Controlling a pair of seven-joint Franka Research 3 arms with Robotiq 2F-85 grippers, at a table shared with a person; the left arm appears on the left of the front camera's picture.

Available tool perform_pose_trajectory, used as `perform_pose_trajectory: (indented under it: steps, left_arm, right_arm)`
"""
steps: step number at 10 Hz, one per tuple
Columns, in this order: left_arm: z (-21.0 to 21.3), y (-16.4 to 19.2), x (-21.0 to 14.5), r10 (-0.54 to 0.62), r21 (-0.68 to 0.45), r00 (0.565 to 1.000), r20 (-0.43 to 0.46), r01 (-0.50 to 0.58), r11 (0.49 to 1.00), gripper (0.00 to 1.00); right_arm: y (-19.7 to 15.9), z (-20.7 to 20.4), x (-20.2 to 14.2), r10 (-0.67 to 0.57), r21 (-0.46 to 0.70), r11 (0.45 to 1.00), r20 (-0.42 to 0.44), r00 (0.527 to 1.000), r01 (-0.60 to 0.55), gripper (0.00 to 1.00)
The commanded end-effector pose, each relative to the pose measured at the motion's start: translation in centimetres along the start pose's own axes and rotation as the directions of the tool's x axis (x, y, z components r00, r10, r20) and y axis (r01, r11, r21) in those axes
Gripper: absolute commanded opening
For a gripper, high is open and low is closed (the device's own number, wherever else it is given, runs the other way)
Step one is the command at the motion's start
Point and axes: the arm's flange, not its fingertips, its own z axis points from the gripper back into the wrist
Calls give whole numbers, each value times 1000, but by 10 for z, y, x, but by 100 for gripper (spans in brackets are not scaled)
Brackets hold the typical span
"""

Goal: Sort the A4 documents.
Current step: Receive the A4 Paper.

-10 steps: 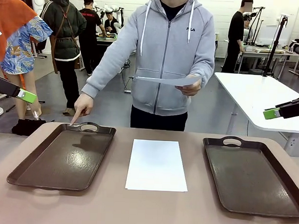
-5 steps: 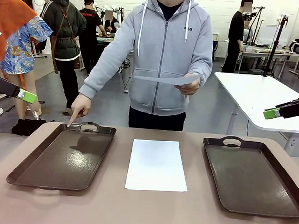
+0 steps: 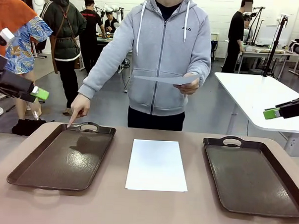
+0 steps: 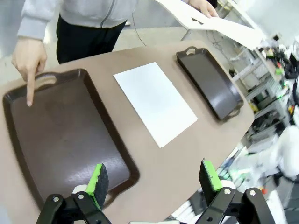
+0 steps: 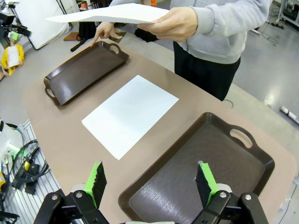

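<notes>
Our left hand (image 4: 153, 177) hangs high at the left side, looking down on the left tray (image 3: 63, 158). Its 2 green-padded fingers (image 4: 97, 179) are spread wide with nothing between them. Our right hand (image 5: 151, 179) is spread just as wide and empty, above the near end of the right tray (image 3: 251, 176).

1 blank sheet (image 3: 157, 164) lies flat on the surface (image 3: 155, 211) between the 2 trays, touching neither. A 2nd sheet (image 3: 166, 80) is held in the air by the person's other hand (image 3: 191, 87). The person's pointing hand (image 3: 80, 107) has its fingertip at the far handle of the left tray. We read that as the cue that the lying sheet goes there, and our left hand is the natural one to take it.

Paper lying flat offers the pads no edge. We would come down on the sheet's side nearest the left tray, press lightly and draw that edge up into a small buckle (a hard squeeze would crease it). Then we would pinch it, carry it low over the rim and let it go flat in the tray's middle, well clear of the pointing finger.

As for writing, the chest print (image 3: 186, 29) on the person's grey hoodie appears to read "FILA". Both sheets look blank, and we can make out no label on either tray.
</notes>
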Motion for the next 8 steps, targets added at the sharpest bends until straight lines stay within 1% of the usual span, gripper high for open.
perform_pose_trajectory:
  steps: [1,2,3,4,5,6,7,8]
  left_arm:
    - [-6,-2,36,215,-14,976,19,-215,977,100]
    - [-17,3,49,293,-30,956,22,-293,956,100]
    - [-36,15,66,376,-51,926,21,-375,926,100]
    - [-59,30,80,470,-95,881,-44,-472,876,100]
    - [-78,40,88,527,-114,845,-93,-535,837,100]
    - [-101,49,99,575,-133,803,-156,-594,794,100]
    - [-118,57,108,621,-175,755,-211,-655,735,100]
    - [-127,60,112,641,-197,732,-230,-680,706,100]
  right_arm:
    - [-1,-2,-1,0,11,1000,2,1000,0,100]
    - [-1,-2,-1,0,11,1000,2,1000,0,100]
    - [-1,-2,-1,0,11,1000,2,1000,0,100]
    - [-1,-2,-1,0,11,1000,2,1000,0,100]
    - [-1,-2,-1,0,11,1000,2,1000,0,100]
    - [-1,-2,-1,0,11,1000,2,1000,0,100]
    - [-1,-2,-1,0,11,1000,2,1000,0,100]
    - [-1,-2,-1,0,11,1000,2,1000,0,100]
